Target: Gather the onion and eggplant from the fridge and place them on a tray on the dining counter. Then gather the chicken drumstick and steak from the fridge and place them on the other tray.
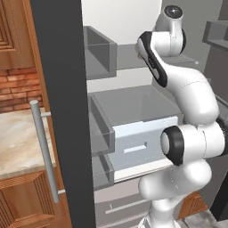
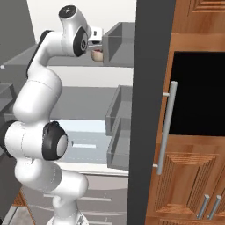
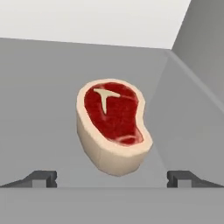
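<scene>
Steak [image 3: 113,124] lies on a grey shelf inside the fridge [image 1: 133,58], straight ahead of the gripper [image 3: 112,177], centred between its spread fingertips [image 3: 41,178] and not touching either; jaws open.

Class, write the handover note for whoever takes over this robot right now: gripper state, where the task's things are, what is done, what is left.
Gripper: open, fingers either side of and just short of the red raw steak with a whitish fat rim, not touching it.
Steak: lying on a grey shelf inside the tall pale grey fridge, both doors open.
Done: arm reached in to the upper shelf.
Left: close on the steak, carry it to the tray. Trays, drumstick, onion and eggplant: state not checkable from here.
</scene>
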Controlling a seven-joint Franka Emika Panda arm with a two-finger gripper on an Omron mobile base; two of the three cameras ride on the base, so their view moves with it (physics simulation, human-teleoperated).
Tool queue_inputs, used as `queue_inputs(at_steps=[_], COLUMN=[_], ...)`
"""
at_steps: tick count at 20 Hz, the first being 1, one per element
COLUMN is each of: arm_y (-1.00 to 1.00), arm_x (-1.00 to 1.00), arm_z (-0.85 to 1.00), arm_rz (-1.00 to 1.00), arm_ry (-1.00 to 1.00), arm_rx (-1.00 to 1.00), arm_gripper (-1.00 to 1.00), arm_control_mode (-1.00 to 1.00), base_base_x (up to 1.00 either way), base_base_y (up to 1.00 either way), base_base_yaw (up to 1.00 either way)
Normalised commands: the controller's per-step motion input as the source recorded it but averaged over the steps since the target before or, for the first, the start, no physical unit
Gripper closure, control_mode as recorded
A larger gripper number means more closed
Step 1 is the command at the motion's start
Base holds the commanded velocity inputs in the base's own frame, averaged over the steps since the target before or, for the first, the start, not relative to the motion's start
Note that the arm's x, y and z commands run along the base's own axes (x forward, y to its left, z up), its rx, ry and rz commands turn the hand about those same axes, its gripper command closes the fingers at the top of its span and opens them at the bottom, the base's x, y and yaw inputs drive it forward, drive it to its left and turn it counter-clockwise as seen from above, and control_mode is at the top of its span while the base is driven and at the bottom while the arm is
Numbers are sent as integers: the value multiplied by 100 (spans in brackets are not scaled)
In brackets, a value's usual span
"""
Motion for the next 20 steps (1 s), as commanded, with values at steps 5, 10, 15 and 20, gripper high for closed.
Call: queue_inputs(at_steps=[5,10,15,20], arm_y=[-6,-2,-13,-2], arm_x=[37,43,24,22], arm_z=[-1,-5,-14,-17], arm_rz=[0,0,0,0], arm_ry=[6,9,10,10], arm_rx=[0,0,0,-1], arm_gripper=[-100,-100,-100,-100], arm_control_mode=[-100,-100,-100,-100], base_base_x=[0,0,0,0], base_base_y=[0,0,0,0], base_base_yaw=[0,0,0,0])
